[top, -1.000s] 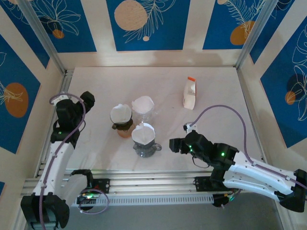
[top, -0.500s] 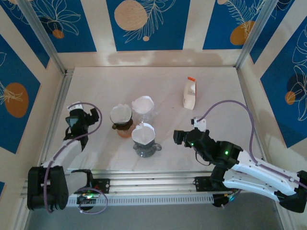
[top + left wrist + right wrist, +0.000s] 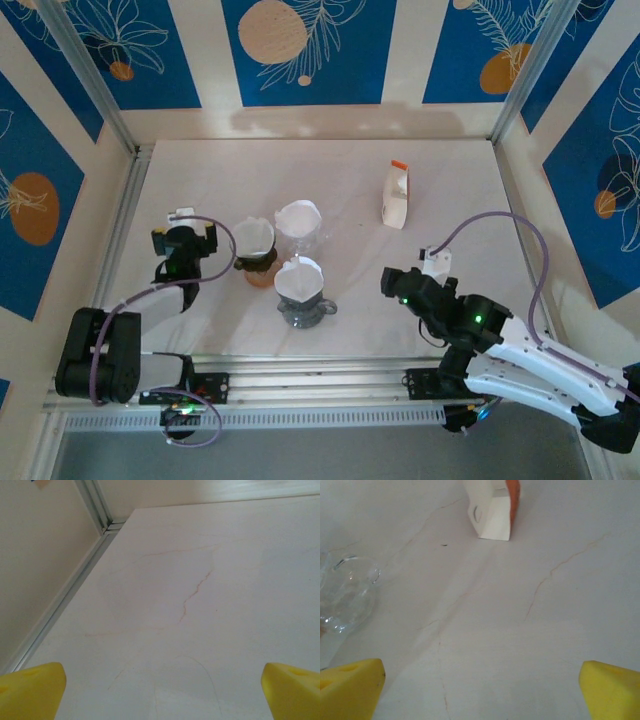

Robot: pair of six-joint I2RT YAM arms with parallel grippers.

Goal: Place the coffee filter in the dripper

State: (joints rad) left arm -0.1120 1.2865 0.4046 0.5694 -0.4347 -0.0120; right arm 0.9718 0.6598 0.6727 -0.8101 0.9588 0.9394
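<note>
Left end effector (image 3: 184, 242) and right end effector (image 3: 393, 284): both released, fingers spread wide, nothing held. A white coffee filter (image 3: 298, 279) sits in the grey dripper (image 3: 303, 310) mid-bench (image 3: 450, 180). The brown dripper (image 3: 256, 266) and glass dripper (image 3: 300, 238) beside it also carry filters. Risk: the paper stands proud and may spring out, and a low arm sweep could topple the closely grouped drippers.

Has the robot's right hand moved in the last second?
Yes. The right hand has pulled away from the grey dripper, toward the table's right side.
</note>
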